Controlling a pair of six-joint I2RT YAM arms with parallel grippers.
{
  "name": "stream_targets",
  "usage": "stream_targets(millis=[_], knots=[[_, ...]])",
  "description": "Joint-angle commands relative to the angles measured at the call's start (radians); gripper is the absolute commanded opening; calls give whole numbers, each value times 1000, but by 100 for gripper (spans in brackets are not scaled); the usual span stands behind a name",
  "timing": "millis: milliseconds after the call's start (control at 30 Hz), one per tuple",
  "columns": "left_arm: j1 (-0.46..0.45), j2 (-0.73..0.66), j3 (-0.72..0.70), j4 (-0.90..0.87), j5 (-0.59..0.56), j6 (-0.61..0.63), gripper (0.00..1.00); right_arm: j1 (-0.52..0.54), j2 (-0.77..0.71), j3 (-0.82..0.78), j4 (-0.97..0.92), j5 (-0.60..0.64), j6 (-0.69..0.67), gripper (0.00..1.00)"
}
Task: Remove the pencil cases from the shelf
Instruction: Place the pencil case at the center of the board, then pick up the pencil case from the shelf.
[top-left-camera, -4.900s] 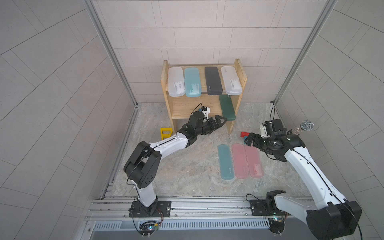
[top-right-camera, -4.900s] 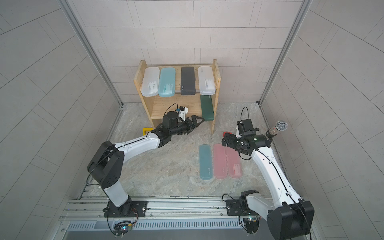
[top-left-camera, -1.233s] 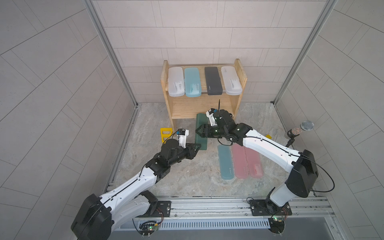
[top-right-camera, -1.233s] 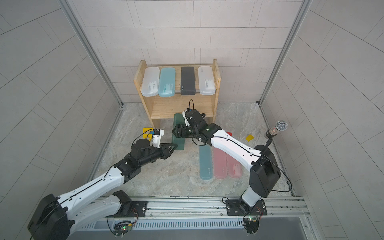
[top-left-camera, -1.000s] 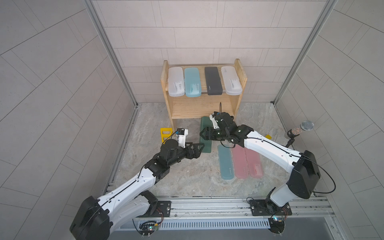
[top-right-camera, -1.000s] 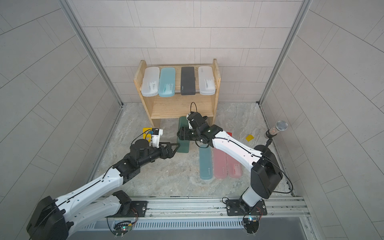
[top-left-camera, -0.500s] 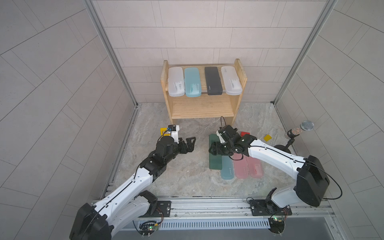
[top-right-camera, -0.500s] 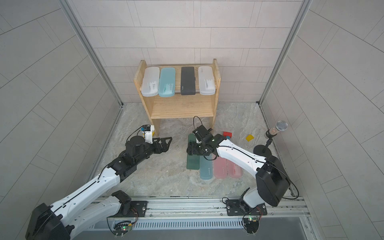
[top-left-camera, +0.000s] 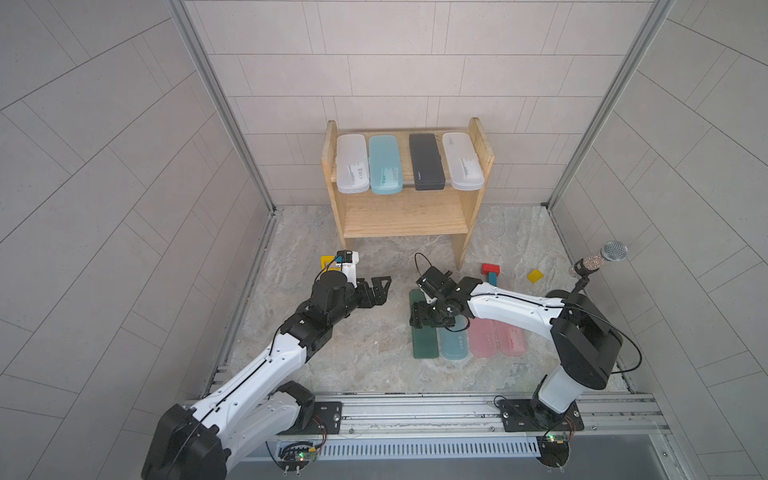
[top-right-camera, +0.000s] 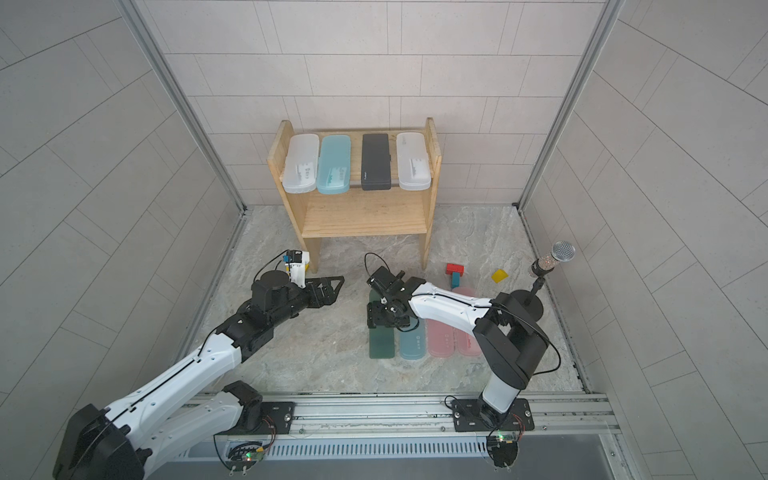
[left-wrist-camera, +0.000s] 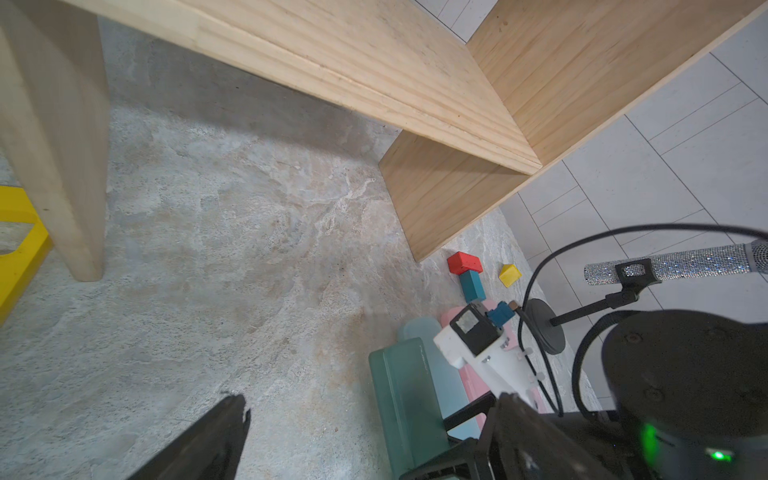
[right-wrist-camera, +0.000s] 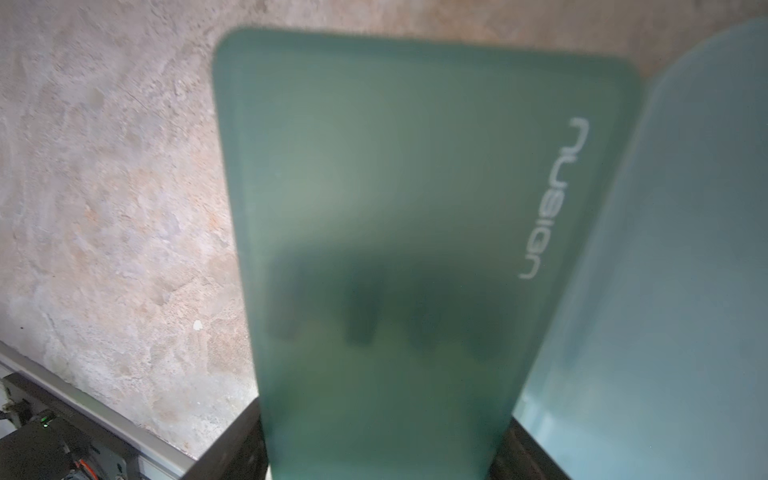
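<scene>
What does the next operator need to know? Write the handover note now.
Left hand: open, empty, above the floor in front of the shelf.
Right hand: shut on the dark green case, low beside the floor teal case.
Done: lower tier bare; pink cases on the floor.
Left: release it; clear the top tier's white cases, teal case, black case.

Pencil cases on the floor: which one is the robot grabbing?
The dark green case, at the row's end beside the teal one; the right gripper is clamped across it.
</scene>
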Motion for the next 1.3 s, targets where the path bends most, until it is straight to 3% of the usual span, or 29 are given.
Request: stream_targets(millis=[0, 267, 600, 767, 967, 1200, 1267], knots=[[11, -23, -10, -4, 20, 0, 100, 15, 25, 4, 19, 46, 22, 60], [22, -43, -27, -11, 34, 3, 100, 27, 67, 50, -63, 153, 12, 69], [37, -53, -28, -23, 58, 0, 100, 27, 54, 94, -115, 201, -11, 100], [56, -42, 15, -30, 89, -41, 100, 27, -48, 135, -151, 230, -23, 100], [68, -31, 115, 99, 148, -201, 100, -32, -258, 81, -140, 281, -38, 100], [91, -110, 238, 157, 63, -309, 100, -191, -420, -30, -147, 208, -72, 100], [101, -117, 285, 142, -10, -380, 100, -219, -443, -42, -157, 188, -81, 100]])
